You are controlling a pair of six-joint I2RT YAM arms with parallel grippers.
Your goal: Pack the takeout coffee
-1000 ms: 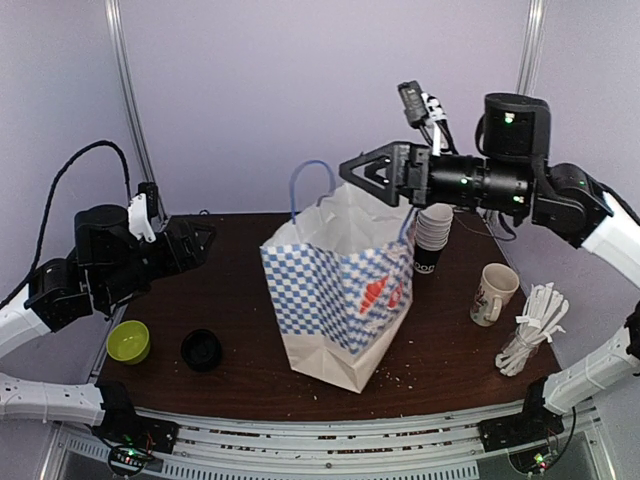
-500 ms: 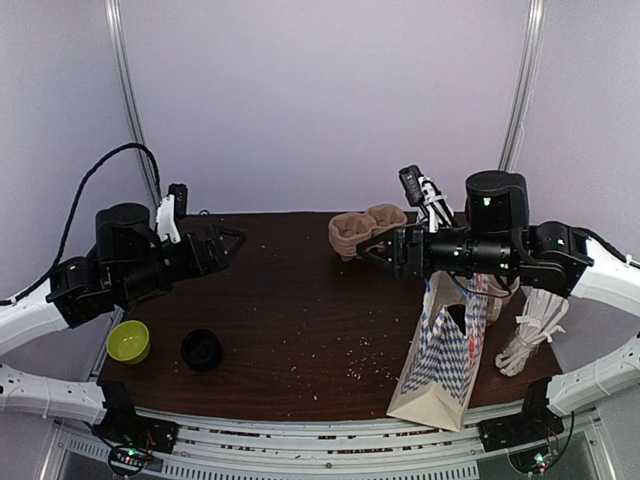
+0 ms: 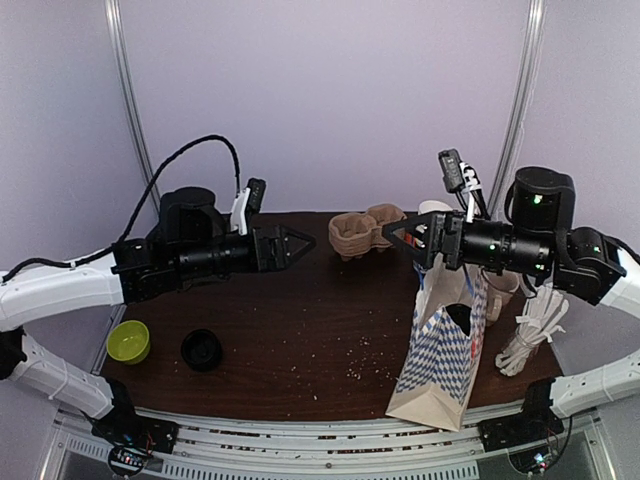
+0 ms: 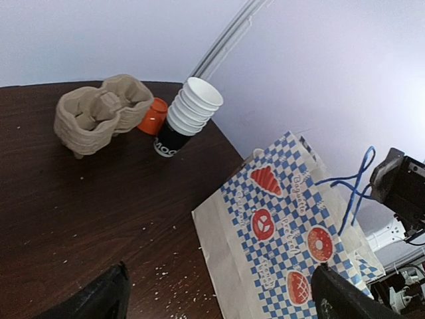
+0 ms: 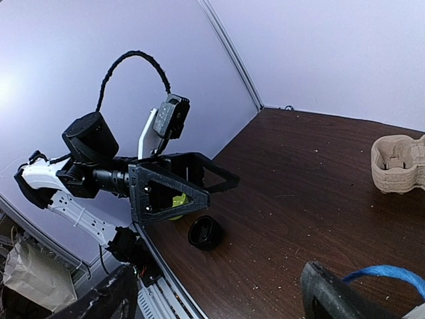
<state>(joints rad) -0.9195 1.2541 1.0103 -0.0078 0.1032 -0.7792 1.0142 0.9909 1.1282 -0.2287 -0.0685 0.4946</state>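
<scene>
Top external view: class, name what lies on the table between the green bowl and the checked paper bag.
A black round lid close beside the green bowl, then only crumb-strewn table up to the paper bag, seen in the top view.

The top external camera sits high behind both arm bases, looking down and forward over the whole desk (image 3: 300,320) to the back wall; the left wrist camera rides close above the desk, facing its far right corner, with the cardboard cup carrier (image 4: 99,113) and checked paper bag (image 4: 279,232) near; the right wrist camera faces left across the desk at the left arm (image 5: 99,166); the carrier shows in all three views, the bag's body in the top and left wrist views.
</scene>
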